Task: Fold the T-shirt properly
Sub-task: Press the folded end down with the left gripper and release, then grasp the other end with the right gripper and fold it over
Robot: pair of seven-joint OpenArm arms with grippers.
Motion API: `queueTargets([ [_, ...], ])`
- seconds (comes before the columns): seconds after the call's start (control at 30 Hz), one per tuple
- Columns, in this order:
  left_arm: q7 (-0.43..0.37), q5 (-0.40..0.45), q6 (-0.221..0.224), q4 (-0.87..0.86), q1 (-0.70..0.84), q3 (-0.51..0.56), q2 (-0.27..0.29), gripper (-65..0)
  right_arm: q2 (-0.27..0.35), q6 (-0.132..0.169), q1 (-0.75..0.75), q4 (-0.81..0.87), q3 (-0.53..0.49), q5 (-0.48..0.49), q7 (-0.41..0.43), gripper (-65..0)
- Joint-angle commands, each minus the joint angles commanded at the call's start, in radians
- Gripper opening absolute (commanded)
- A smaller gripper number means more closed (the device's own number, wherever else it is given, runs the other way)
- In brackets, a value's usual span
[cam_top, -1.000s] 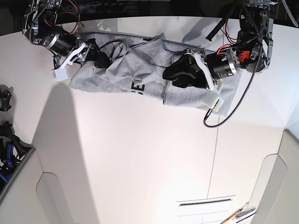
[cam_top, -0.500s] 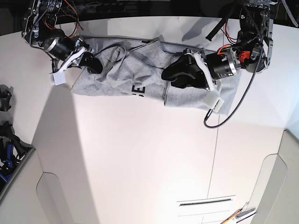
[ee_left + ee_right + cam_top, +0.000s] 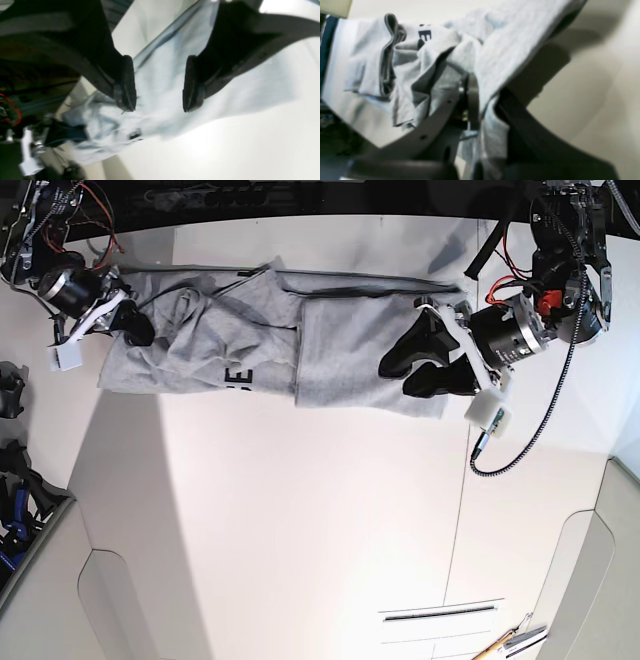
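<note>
- Nearest the black lettering (image 3: 238, 379), you're seeing the T-shirt (image 3: 350, 350) lying beneath it and spreading to both sides, bunched toward the robot's right and flatter toward its left.
- Your right gripper (image 3: 486, 100) is sitting to the robot's right of the lettering, its fingers closing on a gathered fold of grey cloth. It's being the nearer gripper to the lettering, with cloth running from its grip toward the robot's left.
- Your left gripper (image 3: 402, 375) is hanging farther off, to the robot's left of the lettering, over the flatter cloth. Its fingers are standing apart, with nothing between them being gripped; the shirt is passing below and reaching beyond on both sides.
- The shirt's long axis is running sideways past the lettering, robot's right to robot's left, roughly along the line between your grippers. The bunched end is pointing toward the robot's right; where the collar is pointing, you're not able to tell.
- Your coming move is probably turning on straightening the bunched side beyond the lettering; pulling across that axis could be skewing the flatter part.
</note>
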Motion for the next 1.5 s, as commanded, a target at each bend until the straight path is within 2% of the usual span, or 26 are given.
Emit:
queueTargets([
  [0.13, 0.000, 0.066, 0.014, -0.071, 0.005, -0.002, 0.000, -31.9, 0.090, 0.000, 0.010, 0.000, 0.028, 0.007, -0.003, -65.0],
  [0.23, 0.000, 0.064, 0.014, -0.192, 0.005, -0.002, 0.001, -31.9, 0.141, -0.001, 0.038, 0.000, 0.048, 0.008, -0.007, -65.0],
  [0.3, -0.001, 0.052, 0.014, -0.272, 0.005, -0.002, 0.003, -31.9, 0.159, -0.001, 0.072, 0.001, 0.062, 0.036, -0.034, -65.0],
  [0.37, -0.010, 0.024, 0.013, -0.336, 0.005, -0.001, 0.003, -31.9, 0.164, 0.000, 0.115, 0.003, 0.080, 0.138, -0.107, -65.0],
  [0.47, -0.010, -0.016, 0.013, -0.377, 0.005, 0.011, 0.009, -31.9, 0.158, 0.004, 0.163, 0.026, 0.080, 0.157, -0.124, -65.0],
  [0.57, -0.008, -0.018, 0.013, -0.378, 0.005, 0.014, 0.044, -31.9, 0.114, 0.004, 0.188, 0.094, 0.072, 0.162, -0.130, -65.0],
  [0.67, -0.005, -0.017, 0.010, -0.378, 0.005, 0.018, 0.092, -31.9, 0.032, 0.003, 0.185, 0.207, 0.025, 0.137, -0.135, -65.0],
  [0.77, 0.000, -0.005, 0.006, -0.378, 0.005, 0.019, 0.153, -31.9, -0.051, 0.003, 0.185, 0.296, -0.066, 0.107, -0.134, -65.0],
  [0.87, 0.000, 0.014, 0.006, -0.378, 0.005, 0.019, 0.201, -31.9, -0.124, 0.000, 0.185, 0.319, -0.187, 0.064, -0.129, -65.0],
  [1.0, 0.000, 0.017, 0.006, -0.378, 0.005, 0.019, 0.204, -31.9, -0.235, 0.000, 0.185, 0.267, -0.363, -0.066, -0.106, -65.0],
  [1.13, 0.000, 0.015, 0.006, -0.378, 0.002, 0.019, 0.205, -31.9, -0.299, 0.000, 0.185, 0.134, -0.498, -0.084, -0.072, -63.5],
  [1.23, 0.000, 0.013, 0.005, -0.378, 0.002, 0.016, 0.198, -31.9, -0.307, 0.000, 0.185, 0.081, -0.576, -0.083, -0.057, -56.6],
  [1.3, 0.003, 0.002, 0.005, -0.378, 0.002, 0.007, 0.179, -31.9, -0.307, 0.000, 0.185, 0.082, -0.619, -0.082, -0.049, -56.4],
  [1.4, 0.042, -0.089, 0.005, -0.378, 0.002, -0.028, 0.140, -31.9, -0.307, 0.000, 0.185, 0.082, -0.680, -0.084, -0.044, -55.9],
  [1.5, 0.089, -0.145, 0.000, -0.375, 0.002, -0.103, 0.130, -31.9, -0.307, 0.000, 0.185, 0.082, -0.705, -0.097, -0.044, -46.2],
])
